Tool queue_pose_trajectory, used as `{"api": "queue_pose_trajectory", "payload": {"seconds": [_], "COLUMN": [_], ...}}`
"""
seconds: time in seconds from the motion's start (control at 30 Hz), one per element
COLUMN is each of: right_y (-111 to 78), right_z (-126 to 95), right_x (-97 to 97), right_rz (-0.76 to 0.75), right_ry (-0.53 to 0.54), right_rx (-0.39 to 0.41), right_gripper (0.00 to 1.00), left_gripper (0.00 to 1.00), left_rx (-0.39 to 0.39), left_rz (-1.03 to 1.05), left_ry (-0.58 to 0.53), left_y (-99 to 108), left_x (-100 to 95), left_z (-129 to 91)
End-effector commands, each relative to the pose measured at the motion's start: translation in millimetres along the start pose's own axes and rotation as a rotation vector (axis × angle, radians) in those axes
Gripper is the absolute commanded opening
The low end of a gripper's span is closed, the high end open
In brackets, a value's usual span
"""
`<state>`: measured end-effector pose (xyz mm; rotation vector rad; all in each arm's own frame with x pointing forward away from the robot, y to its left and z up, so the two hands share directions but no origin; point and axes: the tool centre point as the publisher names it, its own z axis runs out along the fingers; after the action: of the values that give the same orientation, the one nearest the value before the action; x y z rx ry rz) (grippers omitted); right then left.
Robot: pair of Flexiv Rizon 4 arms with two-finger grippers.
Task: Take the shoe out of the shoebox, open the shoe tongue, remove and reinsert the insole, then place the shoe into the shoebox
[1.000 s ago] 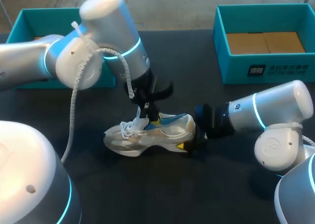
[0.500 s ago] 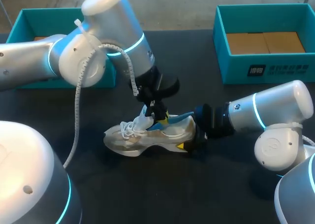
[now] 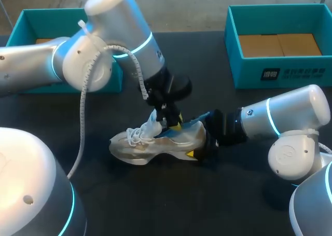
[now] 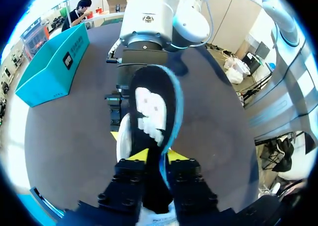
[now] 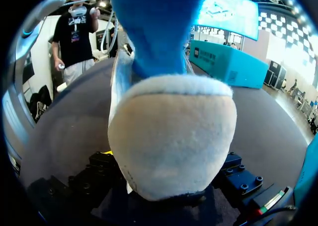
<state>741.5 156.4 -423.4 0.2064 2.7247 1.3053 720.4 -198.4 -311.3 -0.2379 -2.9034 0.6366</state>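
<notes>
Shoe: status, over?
Left jaws shut on insole, partway out of shoe. Right jaws clamp the heel, shoe on table. Shoebox open, off to the right. Nothing seen in the way.

— What does the shoe look like?
— The shoe [image 3: 150, 145] is white and beige. It rests on the table [image 3: 207, 205] with its heel gripped in the right tool [image 3: 203, 145] and its toe pointing away from it. The white laces are bunched just under the left tool [image 3: 168, 123].
— And the insole?
— The insole [image 4: 154, 112] is black on top with a white print and a blue edge. One end is pinched in the left tool, and the rest stretches ahead of its fingers, lifted above the heel.
— The shoebox?
— The teal shoebox [image 3: 280, 65] is open with a cardboard-brown floor. It sits well apart from both tools, beyond the right one.
</notes>
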Motion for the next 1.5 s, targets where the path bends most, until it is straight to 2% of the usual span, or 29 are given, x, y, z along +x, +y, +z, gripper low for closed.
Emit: {"api": "queue_pose_trajectory", "payload": {"seconds": [0.03,0.13,0.57,0.6,0.63,0.77,0.93,1.07,1.1,1.27,1.3,1.4,1.47,1.5], "right_y": [0.3,0.3,0.3,0.3,0.3,0.3,0.3,0.3,0.3,0.3,0.3,0.3,0.3,0.3], "right_z": [1.3,1.3,1.3,1.3,1.3,1.3,1.3,1.3,1.3,1.3,1.3,1.3,1.3,1.3], "right_x": [2.0,2.0,2.0,2.0,2.0,2.0,2.0,2.0,2.0,2.0,2.0,2.0,2.0,2.0], "right_rz": [0.0,0.0,0.0,0.0,0.0,0.0,0.0,0.0,0.0,0.0,0.0,0.0,0.0,0.0], "right_ry": [-0.003,-0.003,-0.003,-0.003,-0.003,-0.003,-0.003,-0.003,-0.003,-0.003,-0.003,-0.003,-0.003,-0.003], "right_rx": [0.007,0.007,0.007,0.007,0.007,0.007,0.007,0.007,0.007,0.007,0.007,0.007,0.007,0.007], "right_gripper": [0.0,0.0,0.0,0.0,0.0,0.0,0.0,0.0,0.0,0.0,0.0,0.0,0.0,0.0], "left_gripper": [0.67,0.7,0.65,0.62,0.5,0.43,0.47,0.52,0.55,0.55,0.57,0.74,0.76,0.8], "left_rx": [0.02,0.03,0.079,0.079,0.082,0.102,0.113,0.114,0.112,0.117,0.127,0.14,0.153,0.155], "left_rz": [0.017,0.034,0.081,0.079,0.076,0.077,0.066,0.076,0.079,0.078,0.083,0.089,0.093,0.092], "left_ry": [-0.01,-0.054,-0.159,-0.167,-0.191,-0.262,-0.254,-0.242,-0.251,-0.311,-0.327,-0.375,-0.399,-0.4], "left_y": [1.5,2.0,0.5,0.4,-0.1,-3.1,-6.5,-8.2,-8.3,-8.5,-8.4,-9.7,-11.1,-11.8], "left_x": [5.4,9.9,20.9,20.2,18.5,16.7,16.9,24.2,24.5,23.1,23.1,23.3,22.6,21.8], "left_z": [-0.9,-5.2,-10.1,-8.8,-6.4,-1.0,4.5,5.7,5.6,7.8,8.0,7.1,7.7,8.7]}}
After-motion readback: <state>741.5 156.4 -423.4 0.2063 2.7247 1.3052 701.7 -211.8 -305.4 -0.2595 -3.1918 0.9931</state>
